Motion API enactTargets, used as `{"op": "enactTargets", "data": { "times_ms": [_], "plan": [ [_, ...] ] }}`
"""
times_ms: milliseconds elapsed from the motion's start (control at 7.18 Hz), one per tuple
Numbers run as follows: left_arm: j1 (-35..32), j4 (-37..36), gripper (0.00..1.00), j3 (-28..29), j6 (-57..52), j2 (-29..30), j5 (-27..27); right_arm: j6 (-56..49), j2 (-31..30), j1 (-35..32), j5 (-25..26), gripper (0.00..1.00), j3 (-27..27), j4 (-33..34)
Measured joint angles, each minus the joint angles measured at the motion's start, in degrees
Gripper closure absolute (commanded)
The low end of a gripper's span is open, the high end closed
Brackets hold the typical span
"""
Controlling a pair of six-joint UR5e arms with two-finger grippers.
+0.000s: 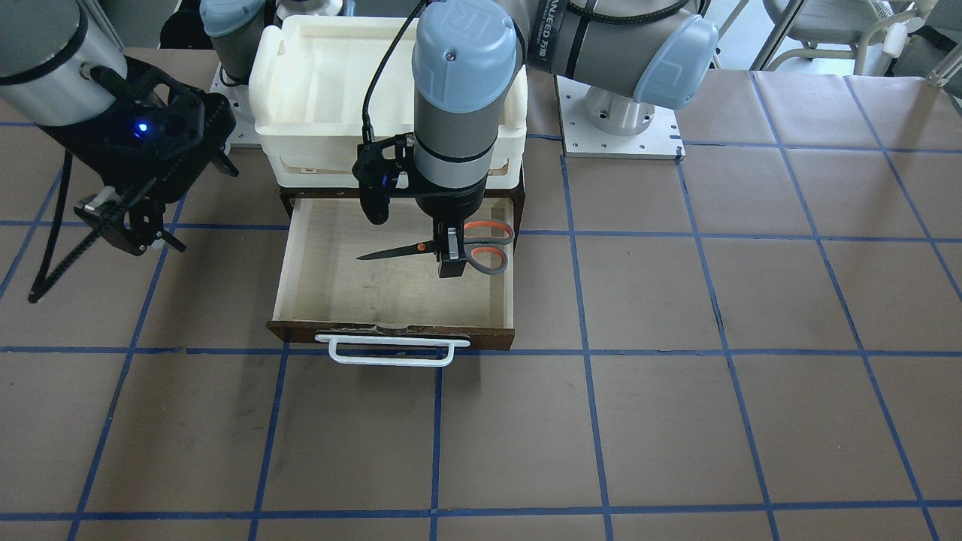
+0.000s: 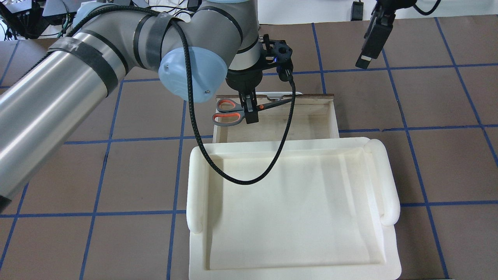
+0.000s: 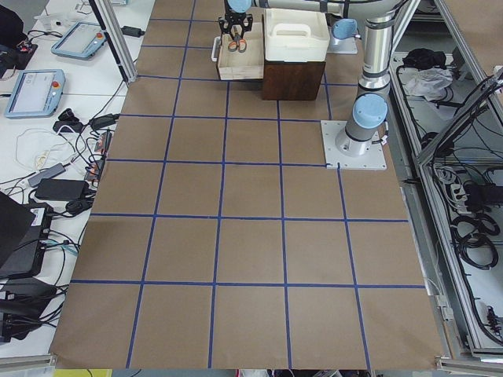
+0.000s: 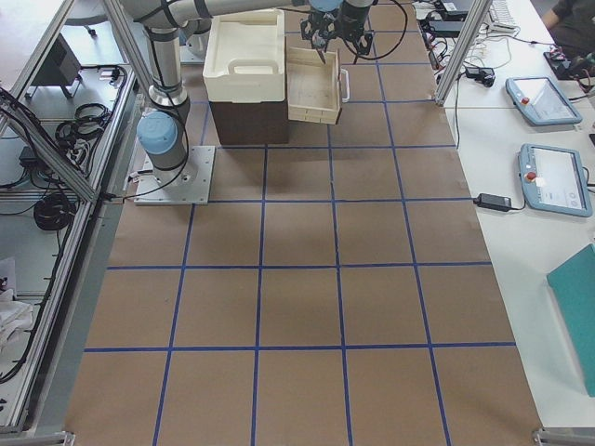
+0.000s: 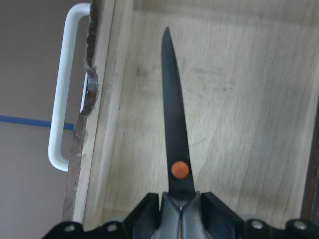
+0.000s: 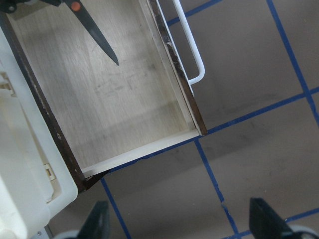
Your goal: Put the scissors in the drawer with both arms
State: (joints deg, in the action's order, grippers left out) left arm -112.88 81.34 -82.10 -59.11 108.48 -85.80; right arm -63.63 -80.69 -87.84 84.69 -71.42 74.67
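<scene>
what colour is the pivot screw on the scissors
The scissors' pivot screw is orange, clearest in the left wrist-mounted view.

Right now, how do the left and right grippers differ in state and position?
The left gripper is shut on the scissors near their pivot; the right gripper is open and holds nothing. The left gripper hangs over the open drawer, above its pale interior; the right gripper is off to the drawer's side, above the brown table. Both are black two-finger grippers pointing downward.
</scene>
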Motion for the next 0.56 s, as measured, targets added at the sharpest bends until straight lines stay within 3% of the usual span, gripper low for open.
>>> {"op": "enactTargets", "data": {
  "times_ms": [279,557],
  "plan": [
    [-1.29,-1.71,0.96,0.15,0.43,2.98,0.13,16.46,-2.84,1.05,1.25,0.00,-2.61,1.41],
    [-2.23,-1.56,0.96,-0.22,0.89,4.46,1.25,34.65,-2.96,1.02,6.39,0.00,-3.34,4.79]
  ]
}}
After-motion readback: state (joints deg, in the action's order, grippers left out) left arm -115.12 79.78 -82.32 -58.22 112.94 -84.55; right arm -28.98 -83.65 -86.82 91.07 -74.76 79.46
